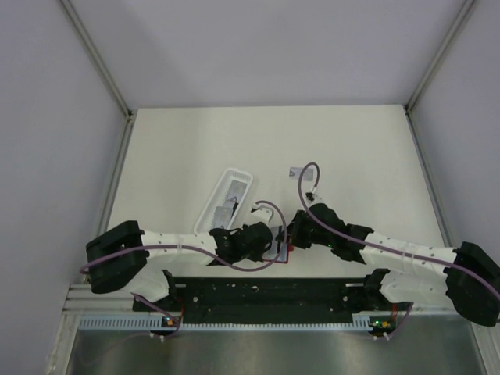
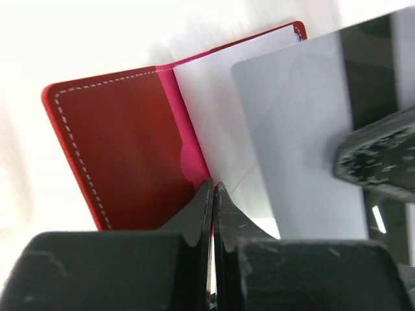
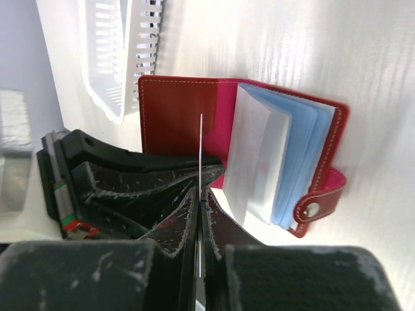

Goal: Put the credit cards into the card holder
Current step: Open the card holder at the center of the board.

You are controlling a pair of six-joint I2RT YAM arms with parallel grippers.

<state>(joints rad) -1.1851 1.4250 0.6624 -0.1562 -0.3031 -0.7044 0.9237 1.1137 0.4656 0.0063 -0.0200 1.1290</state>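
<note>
Left wrist view: the left gripper (image 2: 213,189) has its jaws pressed together, with the tips at the inner fold of the open red card holder (image 2: 123,142). A grey credit card (image 2: 298,149) stands just to their right.

Right wrist view: the right gripper (image 3: 200,194) pinches that card edge-on over the holder.

Top external view: the holder lies where both grippers meet, near a white tray (image 1: 209,201).

Stretched inward from either side, low and nearly level, meeting tip to tip near the middle, with the left hand (image 2: 213,189) pinched fully together and the right hand (image 3: 200,191) clamped on what looks like a thin credit card (image 2: 298,142) held edge-on.
</note>
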